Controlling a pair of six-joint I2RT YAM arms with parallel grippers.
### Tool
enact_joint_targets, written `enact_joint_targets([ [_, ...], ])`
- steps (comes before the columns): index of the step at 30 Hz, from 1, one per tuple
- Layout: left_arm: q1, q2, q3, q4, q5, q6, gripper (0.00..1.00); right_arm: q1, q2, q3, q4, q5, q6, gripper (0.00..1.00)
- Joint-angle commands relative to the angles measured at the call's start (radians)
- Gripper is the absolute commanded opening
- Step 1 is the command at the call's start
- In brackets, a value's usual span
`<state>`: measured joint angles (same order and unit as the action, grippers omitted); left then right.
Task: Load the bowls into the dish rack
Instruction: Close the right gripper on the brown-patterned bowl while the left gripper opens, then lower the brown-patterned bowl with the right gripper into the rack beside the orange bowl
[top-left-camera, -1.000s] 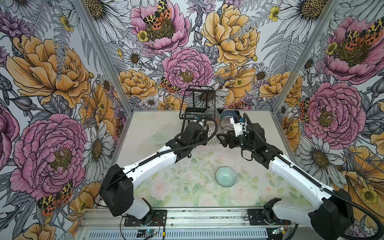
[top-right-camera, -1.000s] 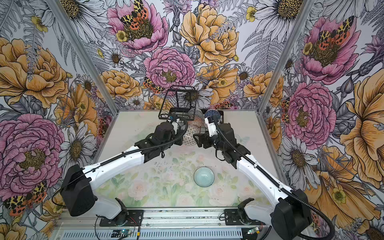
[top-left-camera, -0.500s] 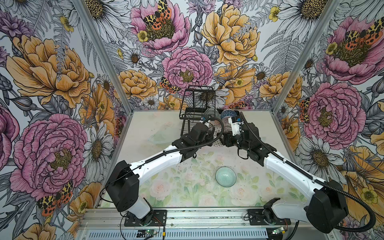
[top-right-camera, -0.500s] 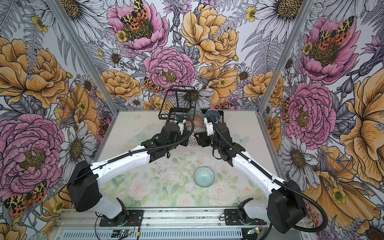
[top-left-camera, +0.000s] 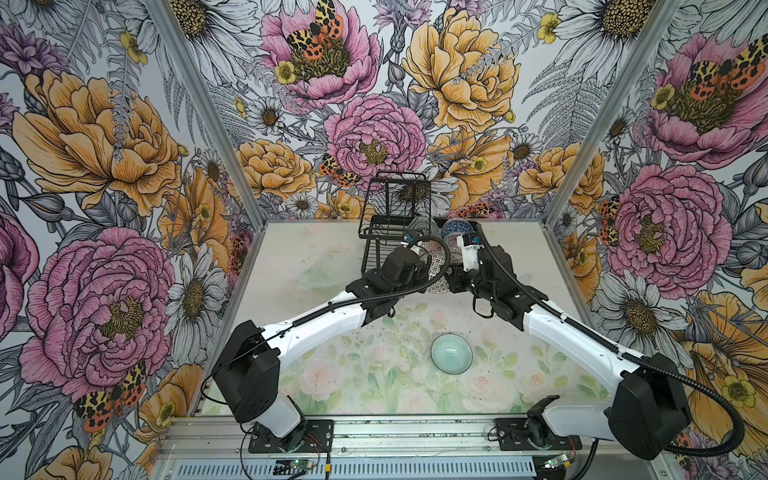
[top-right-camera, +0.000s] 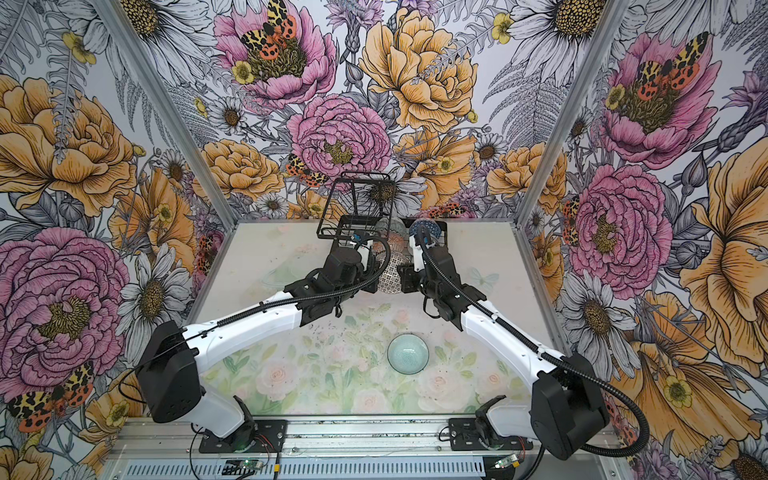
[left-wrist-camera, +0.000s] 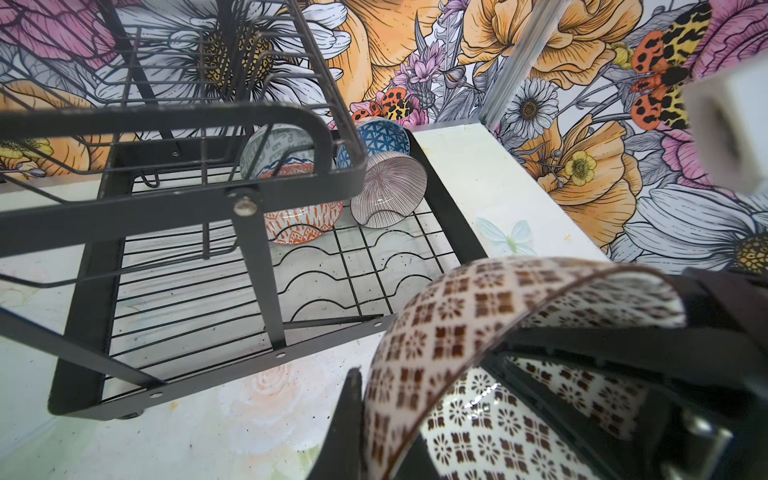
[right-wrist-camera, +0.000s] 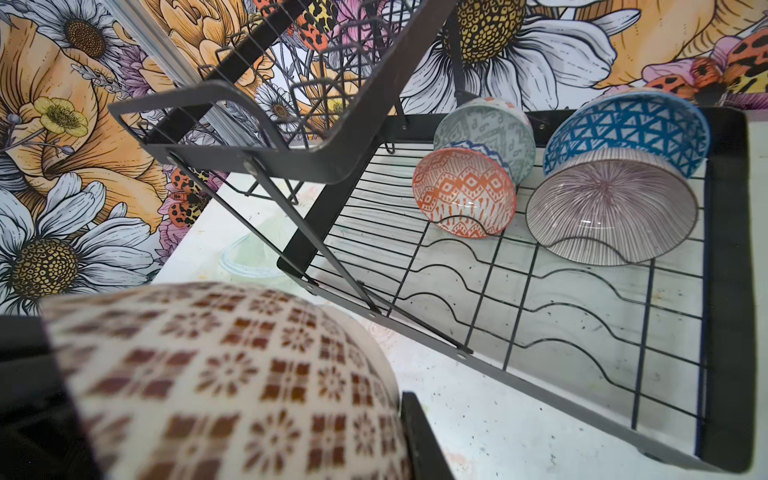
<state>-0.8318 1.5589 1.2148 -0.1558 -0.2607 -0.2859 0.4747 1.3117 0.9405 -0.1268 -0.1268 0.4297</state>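
Left wrist: bowl (left-wrist-camera: 436, 345) near rack rim (left-wrist-camera: 216, 372)

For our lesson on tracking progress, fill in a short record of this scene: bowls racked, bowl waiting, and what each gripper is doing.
In dish rack: grey-green bowl, blue lattice bowl, orange-white bowl, pink-striped bowl, all tilted
Left gripper: shut on tiled bowl
Right gripper: at tiled bowl, grip unclear
On table: teal bowl, upright
Not yet racked: two bowls
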Motion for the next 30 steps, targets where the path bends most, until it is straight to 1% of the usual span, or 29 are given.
enact_joint_targets([
  [1, 0.005, -0.034, 0.021, 0.092, 0.044, -0.021, 0.0, 0.004, -0.007, 0.026, 0.034, -0.047, 0.012, 0.0],
  [7, 0.013, -0.05, 0.031, 0.018, 0.044, 0.003, 0.0, 0.003, -0.02, 0.023, 0.03, -0.032, 0.003, 0.0],
  [8, 0.018, -0.054, 0.035, -0.005, 0.081, 0.012, 0.0, 0.003, -0.024, 0.022, 0.027, -0.028, -0.002, 0.0],
  [9, 0.022, -0.058, 0.038, -0.025, 0.09, 0.021, 0.07, 0.003, -0.028, 0.022, 0.024, -0.024, -0.008, 0.0],
  [11, 0.034, -0.067, 0.047, -0.083, 0.106, 0.043, 0.34, 0.001, -0.035, 0.021, 0.02, -0.014, -0.023, 0.0],
  [14, 0.052, -0.078, 0.061, -0.161, 0.132, 0.074, 0.7, -0.007, -0.038, 0.026, 0.018, -0.014, -0.043, 0.0],
  [16, 0.068, -0.079, 0.078, -0.216, 0.18, 0.094, 0.88, -0.015, -0.033, 0.033, 0.018, -0.017, -0.056, 0.0],
  [18, 0.078, -0.074, 0.1, -0.274, 0.207, 0.117, 0.98, -0.024, -0.025, 0.044, 0.017, -0.016, -0.074, 0.0],
  [22, 0.087, -0.07, 0.136, -0.37, 0.197, 0.165, 0.99, -0.047, 0.002, 0.067, 0.018, 0.013, -0.155, 0.0],
  [24, 0.096, -0.073, 0.143, -0.388, 0.186, 0.176, 0.99, -0.053, 0.024, 0.083, 0.019, 0.054, -0.247, 0.0],
  [28, 0.123, -0.086, 0.142, -0.397, 0.19, 0.183, 0.99, -0.063, 0.1, 0.132, 0.046, 0.208, -0.46, 0.0],
  [30, 0.133, -0.093, 0.141, -0.398, 0.194, 0.185, 0.99, -0.07, 0.137, 0.151, 0.082, 0.243, -0.543, 0.0],
])
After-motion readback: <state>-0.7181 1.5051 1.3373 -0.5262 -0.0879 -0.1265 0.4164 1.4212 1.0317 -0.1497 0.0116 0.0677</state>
